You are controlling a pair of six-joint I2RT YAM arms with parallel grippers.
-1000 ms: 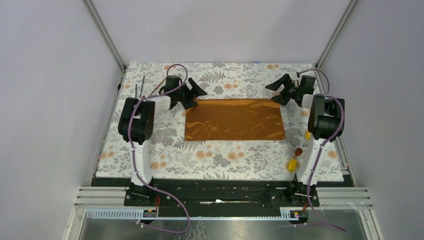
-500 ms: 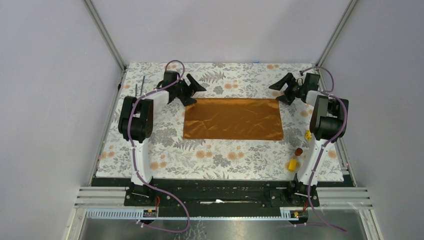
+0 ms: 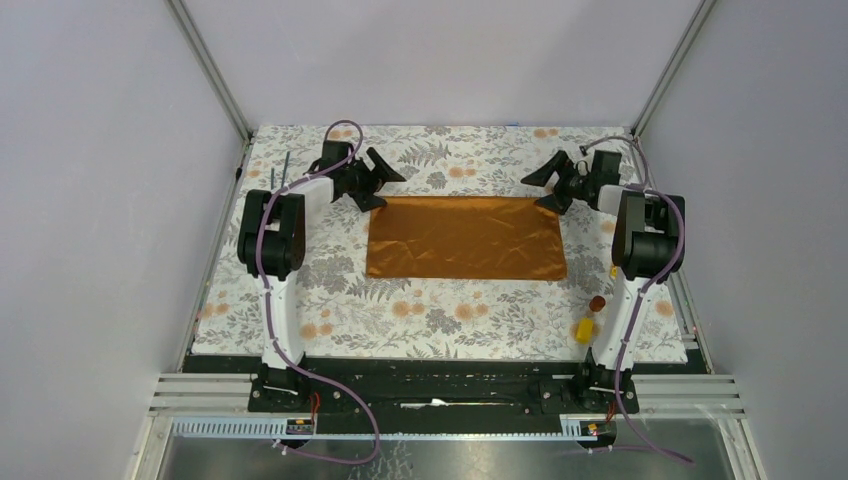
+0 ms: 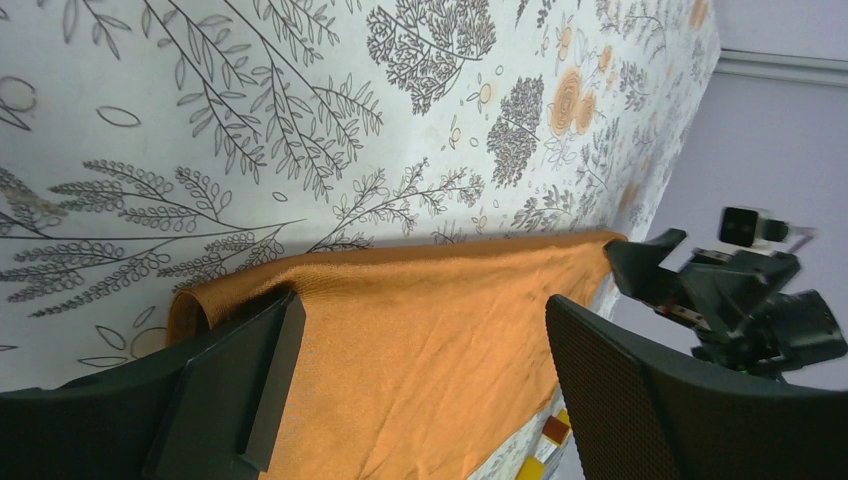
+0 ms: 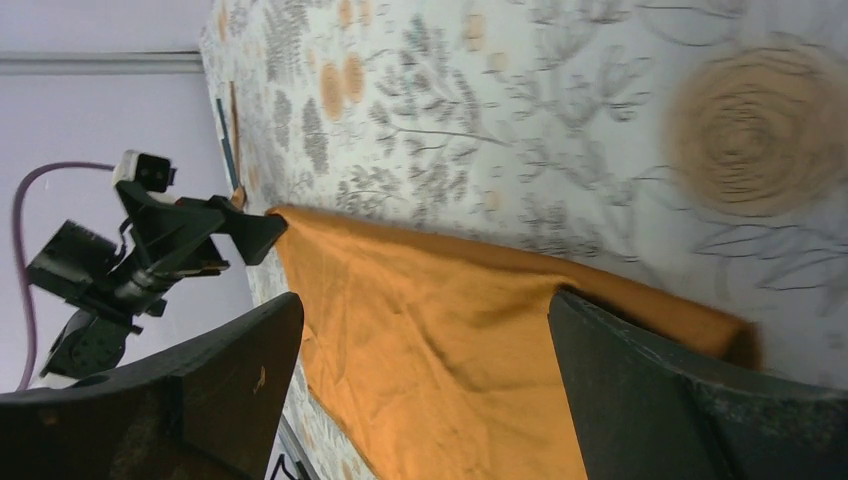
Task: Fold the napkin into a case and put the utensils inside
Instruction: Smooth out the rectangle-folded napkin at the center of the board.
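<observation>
A: Where is the napkin (image 3: pixel 466 238) lying?
B: Flat on the tablecloth (image 3: pixel 440 310); the left gripper (image 3: pixel 388 193) and right gripper (image 3: pixel 532 195) are gaping wide, empty, at its far corners; a yellow block (image 3: pixel 583 328) is sitting beside the right arm.

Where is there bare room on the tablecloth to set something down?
The wide strip of tablecloth between the napkin and the cloth's near edge is free, and so is the far strip beyond the napkin. It is crowded at the napkin's far corners, where the left gripper and right gripper stand open, and by the yellow block.
</observation>
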